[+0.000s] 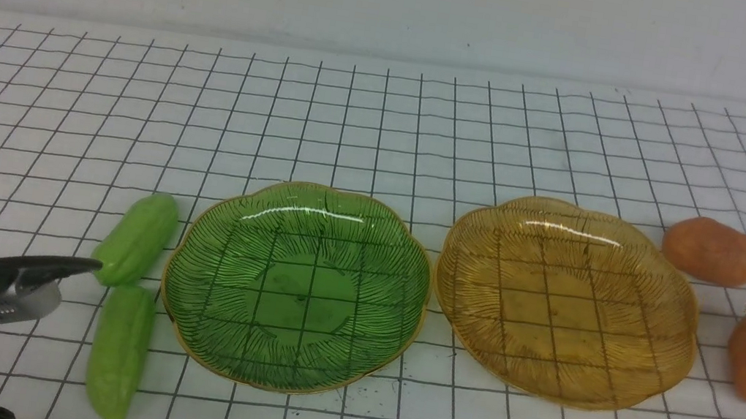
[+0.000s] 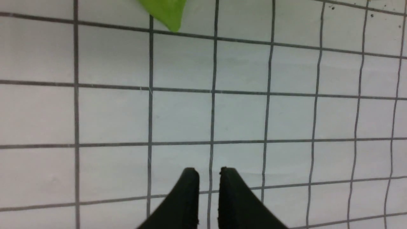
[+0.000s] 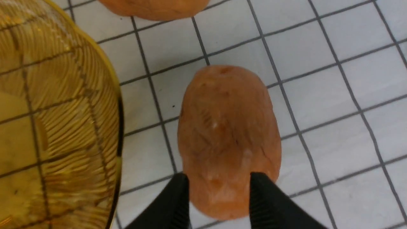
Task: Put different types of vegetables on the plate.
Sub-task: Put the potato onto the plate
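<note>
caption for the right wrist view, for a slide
Right gripper part open above one orange potato on the grid cloth, beside the amber plate; second potato nearby.

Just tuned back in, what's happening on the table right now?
The right claw is above the nearer potato beside the amber plate; it has not clamped it. The left claw is shut and empty over the table near the green gourds. The amber plate and green plate hold nothing; the other potato lies untouched.
</note>
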Available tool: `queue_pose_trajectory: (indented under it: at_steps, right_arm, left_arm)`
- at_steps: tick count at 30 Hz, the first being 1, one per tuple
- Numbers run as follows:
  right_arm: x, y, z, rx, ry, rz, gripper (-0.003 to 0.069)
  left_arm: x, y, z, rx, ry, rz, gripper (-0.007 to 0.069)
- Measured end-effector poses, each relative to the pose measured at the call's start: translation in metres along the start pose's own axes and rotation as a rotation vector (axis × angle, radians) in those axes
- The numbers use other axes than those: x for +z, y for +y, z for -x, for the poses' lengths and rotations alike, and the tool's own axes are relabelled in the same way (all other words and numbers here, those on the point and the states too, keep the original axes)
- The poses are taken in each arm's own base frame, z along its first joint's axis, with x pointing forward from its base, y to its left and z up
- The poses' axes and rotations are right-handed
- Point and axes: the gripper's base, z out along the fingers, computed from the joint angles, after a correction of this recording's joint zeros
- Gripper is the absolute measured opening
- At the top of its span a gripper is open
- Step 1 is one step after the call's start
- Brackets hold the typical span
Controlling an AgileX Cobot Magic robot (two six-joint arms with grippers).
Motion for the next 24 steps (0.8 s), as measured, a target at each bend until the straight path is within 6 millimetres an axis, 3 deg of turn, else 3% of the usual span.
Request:
queue_pose_trajectory:
  at_steps: [1,2,4,9,13,18,23,24]
  right_arm:
    - [0.01,0.002,0.004,-0.009,0.018,-0.008,0.0367]
    - [0.012,0.002,0.004,-0.009,0.021,-0.009,0.0367]
    - [0.032,0.005,0.008,-0.023,0.059,-0.025,0.0483]
    - [0.053,0.006,0.011,-0.06,0.1,-0.052,0.0601]
    - [0.066,0.006,0.008,-0.082,0.132,-0.067,0.0607]
    - [0.064,0.005,0.009,-0.114,0.127,-0.079,0.0524]
    - [0.041,-0.001,0.017,-0.153,0.118,-0.126,0.0523]
    - [0.02,-0.004,0.027,-0.141,0.097,-0.15,0.0523]
  left_arm:
    - [0.0,0.0,0.0,0.001,0.0,0.001,0.0092]
    - [0.0,0.0,0.0,0.001,0.0,0.001,0.0094]
    - [0.0,0.0,0.0,0.001,0.0,0.001,0.0101]
    - [0.0,0.0,0.0,0.001,0.001,0.001,0.0101]
    - [0.0,0.0,0.0,0.001,0.003,0.001,0.0101]
    - [0.0,0.0,-0.002,0.002,0.018,0.001,0.0101]
    - [0.0,0.0,-0.002,0.002,0.019,0.001,0.0101]
    - [0.0,0.0,-0.002,0.002,0.019,0.001,0.0101]
